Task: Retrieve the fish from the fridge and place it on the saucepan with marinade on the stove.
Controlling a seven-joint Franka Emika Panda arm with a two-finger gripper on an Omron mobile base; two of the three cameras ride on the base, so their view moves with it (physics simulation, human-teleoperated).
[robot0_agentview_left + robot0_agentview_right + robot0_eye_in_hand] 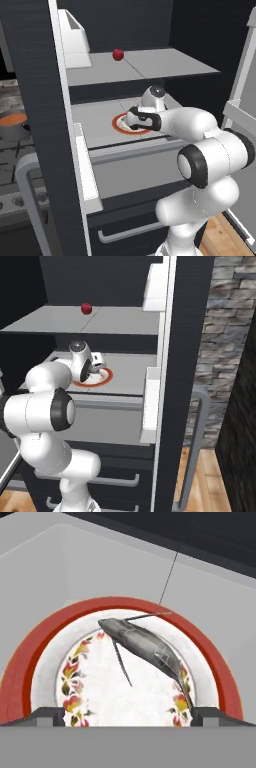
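The fridge [40,100] doors stand wide open, so the way in is free. The shelf [100,127] around the plate [30,657] is bare. Another shelf [165,62] sits close above like a roof.

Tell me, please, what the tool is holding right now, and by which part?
Nothing: the tool is open above the fish on the plate.
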